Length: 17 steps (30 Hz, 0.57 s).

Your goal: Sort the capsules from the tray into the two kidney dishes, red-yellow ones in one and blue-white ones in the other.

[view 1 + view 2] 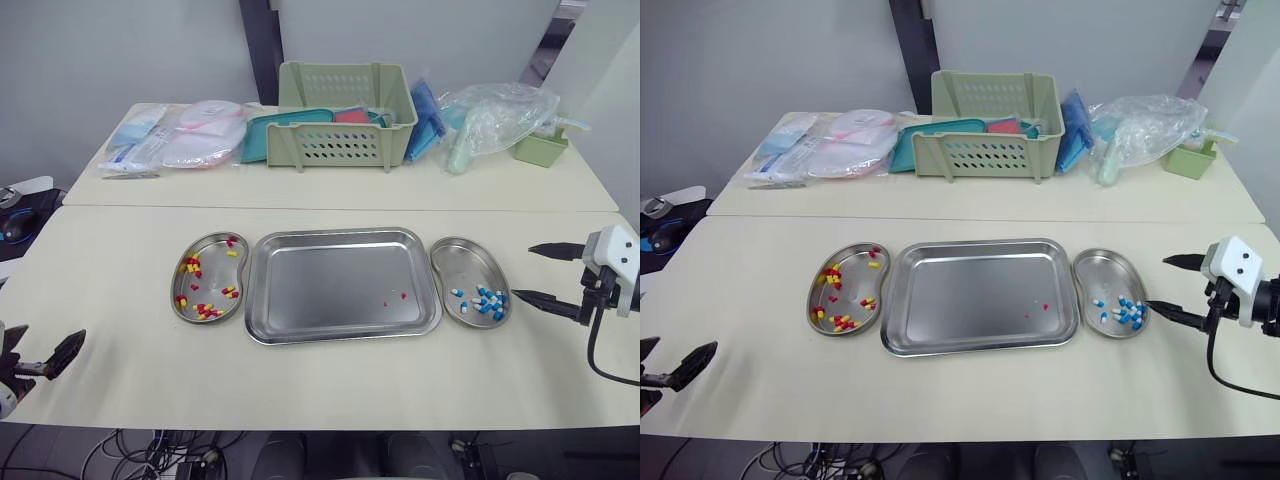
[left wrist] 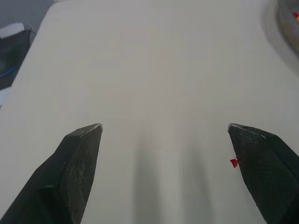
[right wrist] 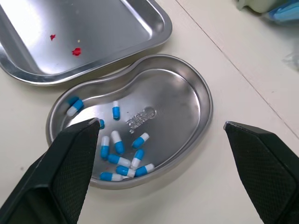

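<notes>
Left hand (image 1: pixel 40 352), fingers apart and empty, over the worktop's (image 1: pixel 330 390) near corner; right hand (image 1: pixel 522 272), likewise spread, beside the right dish (image 1: pixel 465 262) of blue-white capsules (image 1: pixel 487 302); tray (image 1: pixel 330 280), bare but for red specks (image 1: pixel 403 296), flanked by both dishes for short reaches; red-yellow capsules (image 1: pixel 195 268) in left dish (image 1: pixel 212 278); basket (image 1: pixel 345 120) stowed behind.

text: nothing legible | right kidney dish (image 3: pixel 184 100) | stamped mark (image 3: pixel 141 116) mid-floor there, can't make it out

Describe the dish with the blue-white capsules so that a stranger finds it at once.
On the near table, find the large steel tray in the middle. The kidney dish lies beside its right edge. Unlike the left dish, it holds blue-white capsules.
</notes>
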Motion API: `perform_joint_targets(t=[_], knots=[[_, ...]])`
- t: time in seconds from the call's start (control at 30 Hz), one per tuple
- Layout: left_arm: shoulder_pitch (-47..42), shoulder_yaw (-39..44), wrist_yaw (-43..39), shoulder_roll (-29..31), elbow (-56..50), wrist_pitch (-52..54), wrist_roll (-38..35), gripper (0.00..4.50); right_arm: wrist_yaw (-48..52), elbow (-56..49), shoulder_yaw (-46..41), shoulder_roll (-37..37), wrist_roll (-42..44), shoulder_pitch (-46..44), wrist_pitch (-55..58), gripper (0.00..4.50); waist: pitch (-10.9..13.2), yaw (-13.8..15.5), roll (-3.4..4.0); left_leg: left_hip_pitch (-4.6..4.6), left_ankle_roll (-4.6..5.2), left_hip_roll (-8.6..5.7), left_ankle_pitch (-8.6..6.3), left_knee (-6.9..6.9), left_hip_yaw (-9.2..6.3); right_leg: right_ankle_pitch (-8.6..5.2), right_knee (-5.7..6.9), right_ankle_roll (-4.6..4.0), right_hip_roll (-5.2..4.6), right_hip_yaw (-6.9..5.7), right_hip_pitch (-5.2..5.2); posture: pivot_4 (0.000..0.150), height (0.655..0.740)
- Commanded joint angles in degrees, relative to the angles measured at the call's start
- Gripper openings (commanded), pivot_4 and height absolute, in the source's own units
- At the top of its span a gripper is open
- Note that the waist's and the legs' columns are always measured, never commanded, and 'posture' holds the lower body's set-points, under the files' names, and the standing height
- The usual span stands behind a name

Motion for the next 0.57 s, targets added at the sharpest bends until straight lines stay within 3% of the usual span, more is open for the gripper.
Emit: perform_joint_targets(t=[0.03, 0.27, 0.57], knots=[[1.2, 1.2, 2.7, 2.5, -0.5, 2.6, 2.6, 4.46, -0.2, 0.2, -3.3, -1.4, -0.5, 0.3, -1.2, 4.5, 0.0, 0.2, 0.01, 0.0, 0.0, 0.0, 0.0, 0.0, 0.01, 0.0, 0.0, 0.0, -0.01, 0.0, 0.0, 0.15, 0.74], [1.3, 1.0, 1.7, 5.4, 0.5, 3.6, 4.5, 4.46, 1.7, 0.7, -6.9, -2.5, -1.3, 5.5, -2.8, 4.5, 0.0, 0.3, -0.01, 0.0, 0.0, 0.01, 0.0, -0.01, 0.0, 0.0, -0.01, 0.0, -0.01, -0.03, 0.01, 0.15, 0.74], [-4.9, -2.6, -1.5, 9.9, 3.1, 5.1, 4.5, 4.46, 0.4, -4.6, -10.0, -0.5, -1.1, 13.4, -1.2, 4.5, 0.0, 0.3, 0.03, 0.01, 0.0, 0.0, 0.0, -0.02, 0.04, 0.0, 0.01, 0.0, 0.0, 0.0, 0.0, 0.15, 0.74]])
